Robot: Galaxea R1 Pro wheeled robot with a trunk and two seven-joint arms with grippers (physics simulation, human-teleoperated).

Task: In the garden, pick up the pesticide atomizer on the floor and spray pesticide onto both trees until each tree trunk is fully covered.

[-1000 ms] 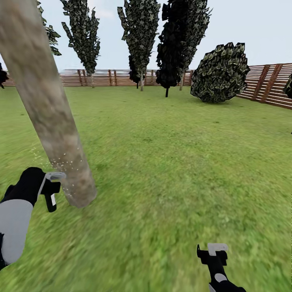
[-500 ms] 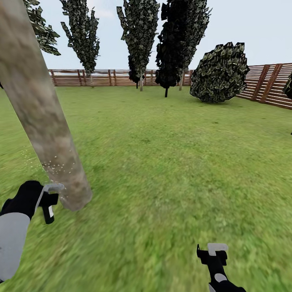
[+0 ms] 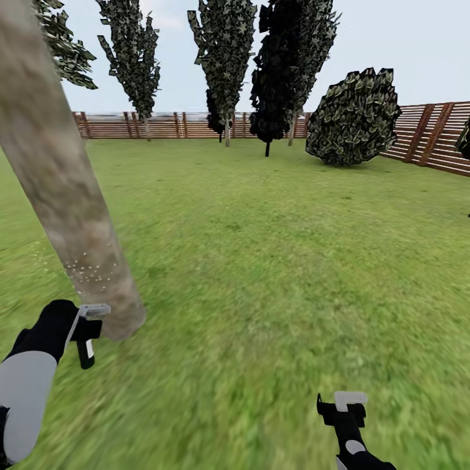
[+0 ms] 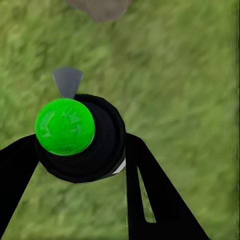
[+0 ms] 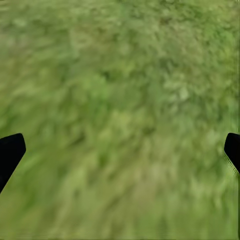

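Left gripper (image 4: 82, 165) clamps the light, rigid atomizer (image 4: 75, 137) by its body beside the tree trunk (image 3: 62, 183); right gripper (image 5: 120, 150) spread wide.

Tree trunk (image 3: 59, 196) top cut off; grass (image 5: 120, 100) blurred.

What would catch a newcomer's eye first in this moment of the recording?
The thick grey-tan tree trunk slanting across the head view's left side, with white spray specks dotted near its base. Just below, the left gripper holds a black sprayer with a bright green cap, jaws closed around it. The right gripper hangs open over bare grass.
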